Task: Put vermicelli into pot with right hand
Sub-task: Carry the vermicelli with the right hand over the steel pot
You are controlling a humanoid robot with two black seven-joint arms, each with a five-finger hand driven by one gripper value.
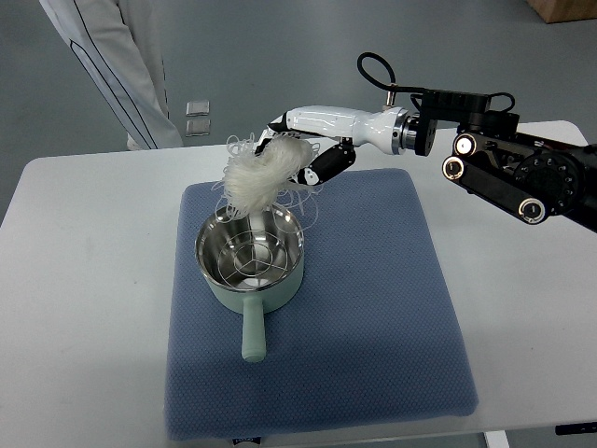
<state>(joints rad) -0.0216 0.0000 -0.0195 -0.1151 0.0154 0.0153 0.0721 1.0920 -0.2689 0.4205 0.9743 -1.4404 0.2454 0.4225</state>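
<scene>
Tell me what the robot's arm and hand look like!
The right hand has a glossy white shell with black fingers. A silver ring joins it to a black arm made of boxy parts, dotted with round silver-white caps. A black cable loops above the wrist.

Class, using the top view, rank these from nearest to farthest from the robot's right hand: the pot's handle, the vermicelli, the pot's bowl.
1. Vermicelli: held in the right hand, above the pot's far rim.
2. Pot's bowl: just below the hand, on the blue mat.
3. Pot's handle: pointing toward the robot's side, farthest.
</scene>
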